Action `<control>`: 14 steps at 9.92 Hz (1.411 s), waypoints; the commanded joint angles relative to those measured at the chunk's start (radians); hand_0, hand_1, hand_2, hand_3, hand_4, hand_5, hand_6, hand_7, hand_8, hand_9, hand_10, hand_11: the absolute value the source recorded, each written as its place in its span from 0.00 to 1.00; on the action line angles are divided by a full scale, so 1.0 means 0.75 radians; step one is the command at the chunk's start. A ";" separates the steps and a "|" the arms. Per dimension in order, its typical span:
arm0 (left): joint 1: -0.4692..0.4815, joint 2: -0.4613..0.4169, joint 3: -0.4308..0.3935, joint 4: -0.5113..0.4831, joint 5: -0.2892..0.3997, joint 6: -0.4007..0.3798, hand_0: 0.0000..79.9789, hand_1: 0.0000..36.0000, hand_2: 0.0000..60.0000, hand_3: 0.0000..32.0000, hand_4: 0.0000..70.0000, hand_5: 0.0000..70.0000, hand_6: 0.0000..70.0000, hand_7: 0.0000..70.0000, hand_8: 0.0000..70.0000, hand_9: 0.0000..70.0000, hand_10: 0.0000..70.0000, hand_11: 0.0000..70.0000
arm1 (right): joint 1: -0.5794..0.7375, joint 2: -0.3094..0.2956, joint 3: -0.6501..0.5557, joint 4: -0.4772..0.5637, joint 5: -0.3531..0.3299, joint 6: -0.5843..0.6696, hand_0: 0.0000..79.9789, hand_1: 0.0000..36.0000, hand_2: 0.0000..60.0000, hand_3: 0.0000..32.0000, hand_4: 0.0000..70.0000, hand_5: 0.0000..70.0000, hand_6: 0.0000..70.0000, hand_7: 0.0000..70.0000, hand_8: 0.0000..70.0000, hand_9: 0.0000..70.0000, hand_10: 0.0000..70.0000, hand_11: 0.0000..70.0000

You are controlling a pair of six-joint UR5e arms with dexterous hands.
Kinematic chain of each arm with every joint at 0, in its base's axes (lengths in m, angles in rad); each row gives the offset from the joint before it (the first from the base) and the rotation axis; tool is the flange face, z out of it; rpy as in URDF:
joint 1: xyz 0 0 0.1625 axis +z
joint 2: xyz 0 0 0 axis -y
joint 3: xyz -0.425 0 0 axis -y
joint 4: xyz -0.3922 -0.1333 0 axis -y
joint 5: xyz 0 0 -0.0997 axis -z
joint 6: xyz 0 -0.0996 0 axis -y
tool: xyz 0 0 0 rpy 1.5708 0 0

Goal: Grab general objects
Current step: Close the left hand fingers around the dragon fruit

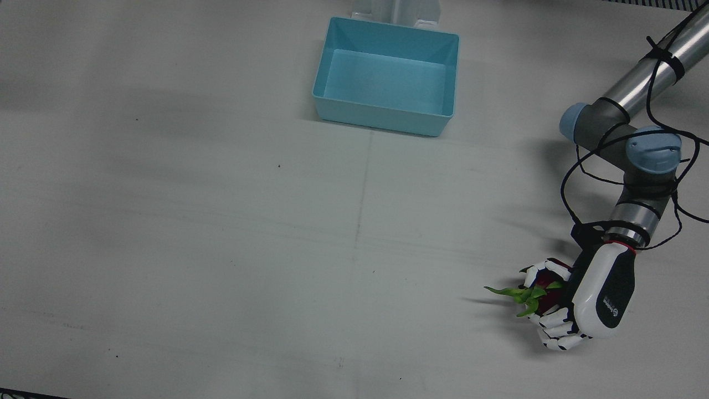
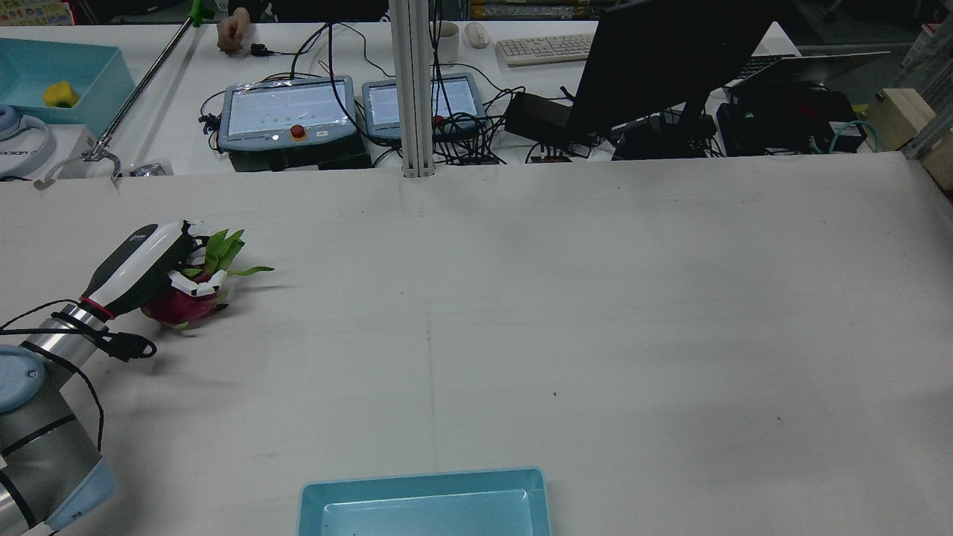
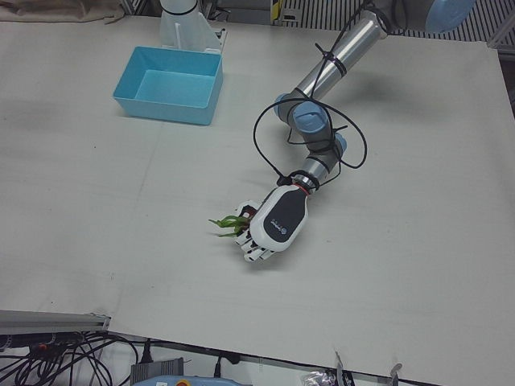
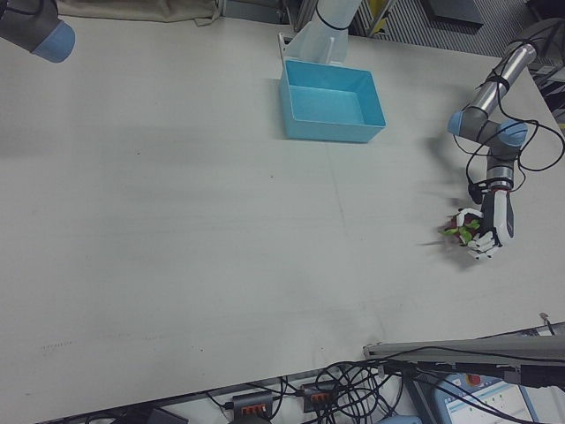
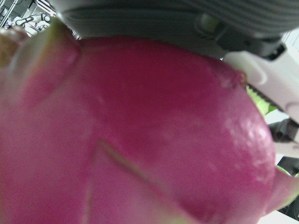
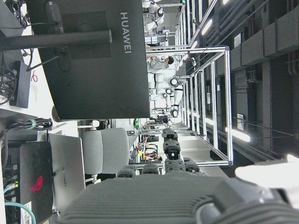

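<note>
- I see the dragon fruit [image 1: 545,292] lying with its long axis about parallel to the table [image 1: 221,249]. Its green leafy tips [image 1: 512,292] point away from the left hand [image 1: 587,302], toward the middle of the table in the front view.
- In the rear view the round magenta end [image 2: 175,309] is turned toward the robot side, and the leaves [image 2: 223,253] go up and away from it.
- The fruit has a deep pink-red skin with green-edged scales; in the left hand view it [image 5: 140,135] fills nearly the whole picture, smooth and a bit shiny.
- My left hand is closed around the fruit: white fingers [image 1: 556,327] wrap over it from one side and more fingers [image 1: 545,270] from the other.
- The fruit is near the front edge of the table on the left arm's side, well apart from the blue bin [image 1: 388,75]. I cannot tell if it touches the table.
- For my right hand, the right hand view looks out at a monitor [image 6: 93,56] and a chair [image 6: 105,151]; it is open.
</note>
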 commanded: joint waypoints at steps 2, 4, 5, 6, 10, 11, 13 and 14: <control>-0.011 0.014 -0.077 0.043 0.001 -0.017 0.65 0.90 1.00 0.00 0.79 0.74 0.74 1.00 0.49 0.74 0.60 0.86 | 0.000 0.000 0.000 0.000 0.000 0.001 0.00 0.00 0.00 0.00 0.00 0.00 0.00 0.00 0.00 0.00 0.00 0.00; -0.011 0.020 -0.159 0.129 0.003 -0.043 0.64 0.93 1.00 0.00 0.82 0.75 0.75 1.00 0.49 0.75 0.59 0.85 | 0.000 0.000 0.000 0.000 0.000 -0.001 0.00 0.00 0.00 0.00 0.00 0.00 0.00 0.00 0.00 0.00 0.00 0.00; -0.009 0.016 -0.169 0.156 0.003 -0.082 0.64 0.94 1.00 0.00 0.83 0.76 0.77 1.00 0.51 0.77 0.61 0.88 | 0.000 0.000 0.000 0.000 0.000 0.001 0.00 0.00 0.00 0.00 0.00 0.00 0.00 0.00 0.00 0.00 0.00 0.00; -0.007 0.012 -0.171 0.182 0.009 -0.125 0.63 0.95 1.00 0.00 0.84 0.78 0.79 1.00 0.53 0.78 0.63 0.90 | 0.000 0.000 0.000 0.000 0.000 0.001 0.00 0.00 0.00 0.00 0.00 0.00 0.00 0.00 0.00 0.00 0.00 0.00; -0.027 0.012 -0.204 0.195 0.054 -0.274 0.62 0.97 1.00 0.00 0.95 0.80 0.86 1.00 0.57 0.82 0.65 0.94 | 0.000 0.000 0.000 0.000 0.000 0.001 0.00 0.00 0.00 0.00 0.00 0.00 0.00 0.00 0.00 0.00 0.00 0.00; -0.043 0.012 -0.204 0.207 0.099 -0.299 0.62 0.95 1.00 0.00 0.95 0.81 0.88 1.00 0.58 0.83 0.67 0.96 | 0.000 0.000 0.000 0.000 0.000 -0.001 0.00 0.00 0.00 0.00 0.00 0.00 0.00 0.00 0.00 0.00 0.00 0.00; -0.070 0.004 -0.210 0.242 0.169 -0.352 0.62 0.96 1.00 0.00 1.00 0.83 0.92 1.00 0.61 0.85 0.71 1.00 | 0.000 0.000 0.000 0.000 0.002 0.001 0.00 0.00 0.00 0.00 0.00 0.00 0.00 0.00 0.00 0.00 0.00 0.00; -0.070 0.004 -0.210 0.250 0.193 -0.374 0.60 0.84 1.00 0.00 1.00 0.86 0.97 1.00 0.69 0.86 0.74 1.00 | 0.000 0.000 0.000 0.000 0.000 0.001 0.00 0.00 0.00 0.00 0.00 0.00 0.00 0.00 0.00 0.00 0.00 0.00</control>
